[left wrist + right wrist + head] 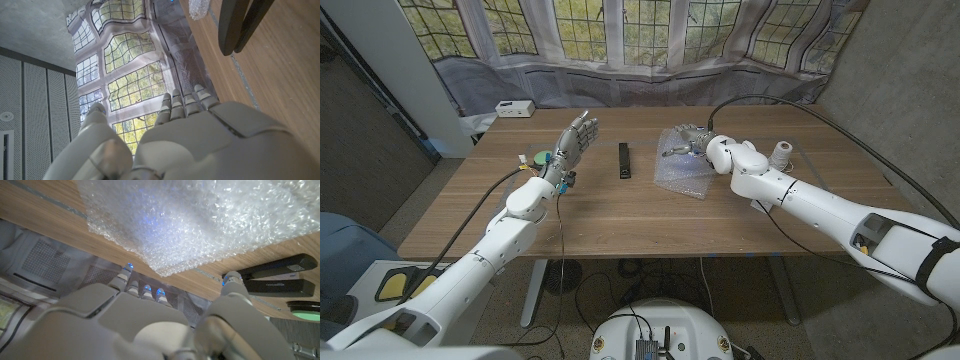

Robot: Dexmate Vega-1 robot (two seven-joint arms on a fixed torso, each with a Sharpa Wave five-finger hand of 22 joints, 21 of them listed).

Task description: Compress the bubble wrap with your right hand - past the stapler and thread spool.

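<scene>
Bubble wrap (pixel 682 170) is seen lying on the wooden table (pixel 620 215), right of the middle, with the black stapler (pixel 624 161) just to its left and the thread spool (pixel 781 153) well apart on its right, near the table's right edge; the reach past those two things is judged to be done, since the right hand (pixel 694 141) is already placed over the far part of the wrap; the pressing itself is judged to be at its start or not yet begun, as the sheet is still seen puffed and crumpled in the right wrist view, where the bubble wrap (pixel 200 220) spreads out beyond the fingertips (pixel 145 287); what is left, then, is the squeeze down into the sheet.

The right hand is shown with its fingers spread apart and reaching toward the wrap, the thumb set wide of the rest; nothing is gripped in it; whether the fingertips are already touching the plastic cannot be told from these views.

The left hand (pixel 573 140) is held up off the table on the left side, fingers extended and apart, holding nothing; a small green round object (pixel 542 157) is seen just beside it.
</scene>
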